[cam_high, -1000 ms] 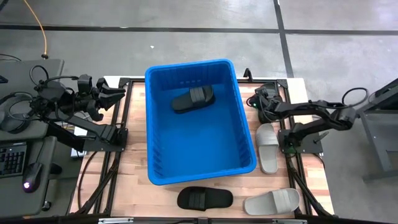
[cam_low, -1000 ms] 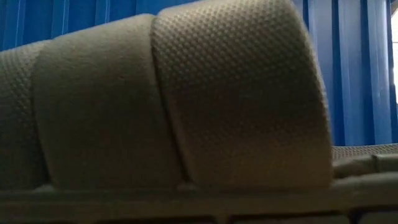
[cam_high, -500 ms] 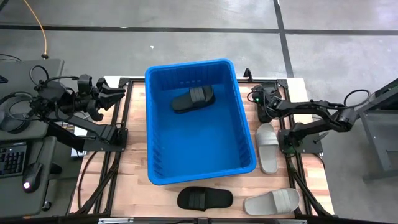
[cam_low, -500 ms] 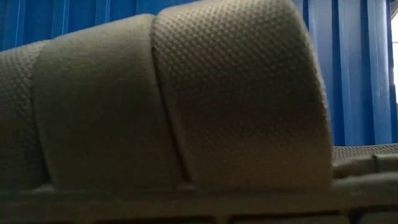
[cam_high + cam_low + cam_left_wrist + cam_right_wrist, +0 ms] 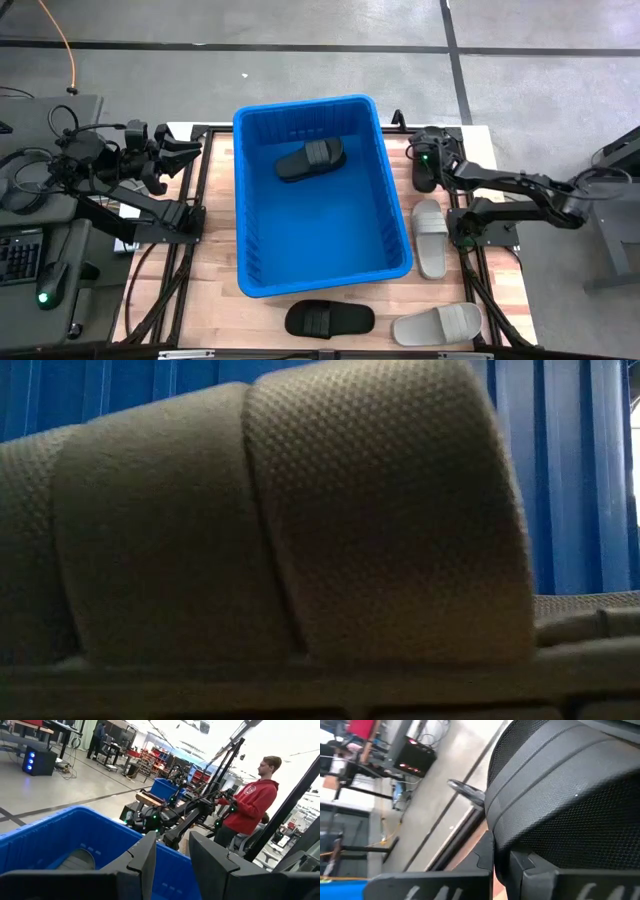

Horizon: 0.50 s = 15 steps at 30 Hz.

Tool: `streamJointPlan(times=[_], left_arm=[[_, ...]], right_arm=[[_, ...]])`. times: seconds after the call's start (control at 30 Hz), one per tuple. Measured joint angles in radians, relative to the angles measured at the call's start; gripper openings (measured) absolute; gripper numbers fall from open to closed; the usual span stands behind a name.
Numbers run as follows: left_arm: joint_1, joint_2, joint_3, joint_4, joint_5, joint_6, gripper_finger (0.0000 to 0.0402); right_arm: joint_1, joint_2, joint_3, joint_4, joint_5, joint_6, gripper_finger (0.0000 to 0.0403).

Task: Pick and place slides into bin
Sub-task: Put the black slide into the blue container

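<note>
Beside the bin (image 5: 395,175), right claw (image 5: 427,182) grips a black slide (image 5: 570,800).

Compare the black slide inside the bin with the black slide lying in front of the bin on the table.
The black slide in the bin rests on the floor of the blue bin, so it is already put away; the black slide on the table lies outside it on the wood, not yet moved. The binned one lies at a slant; the table one lies roughly level along the bin's near wall. Both are black, single-strap and strap-up.
</note>
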Motion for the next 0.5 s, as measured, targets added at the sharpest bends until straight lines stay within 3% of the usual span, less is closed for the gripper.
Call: streamJointPlan(times=[0.27,0.5], left_arm=[[0.000,0.003,0.000,-0.001,-0.027,0.018,0.0108],[0.000,0.003,0.000,-0.001,-0.017,0.021,0.0108]], right_arm=[[0.026,-0.184,0.015,0.030,-0.015,-0.087,0.0000],[0.026,-0.328,0.142,0.032,-0.007,-0.239,0.0000]])
